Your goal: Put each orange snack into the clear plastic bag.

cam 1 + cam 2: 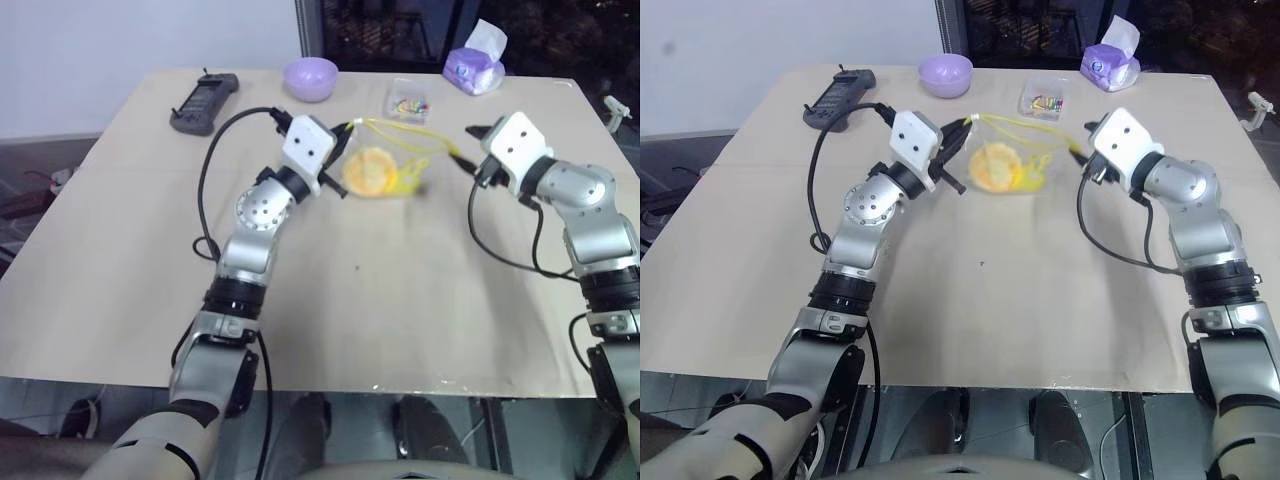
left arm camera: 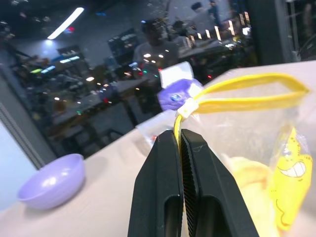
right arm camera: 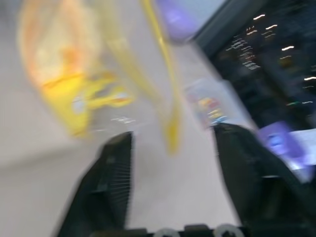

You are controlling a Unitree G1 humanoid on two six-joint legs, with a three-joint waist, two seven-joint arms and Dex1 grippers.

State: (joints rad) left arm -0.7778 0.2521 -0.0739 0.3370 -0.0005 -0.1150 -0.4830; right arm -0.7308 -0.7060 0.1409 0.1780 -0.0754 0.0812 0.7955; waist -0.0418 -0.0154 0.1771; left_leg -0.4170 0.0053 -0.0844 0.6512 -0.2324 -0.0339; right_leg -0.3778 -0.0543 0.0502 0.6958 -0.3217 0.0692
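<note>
The clear plastic bag [image 1: 395, 160] hangs above the table's far middle, its yellow seal strip [image 2: 247, 94] spread open. My left gripper [image 2: 178, 136] is shut on one end of that strip and holds the bag up. An orange snack [image 1: 368, 172] shows through the plastic, inside the bag, beside a yellow cartoon mark [image 2: 291, 173]. My right gripper [image 1: 466, 144] stands open at the bag's other end. In the right wrist view the strip [image 3: 170, 123] runs between its spread fingers [image 3: 116, 168]; whether they touch it I cannot tell.
A purple bowl [image 1: 310, 77] and a small clear box of colourful bits [image 1: 408, 100] sit at the table's far edge. A purple tissue pack [image 1: 475, 65] is at the far right, a black handset [image 1: 204, 102] at the far left.
</note>
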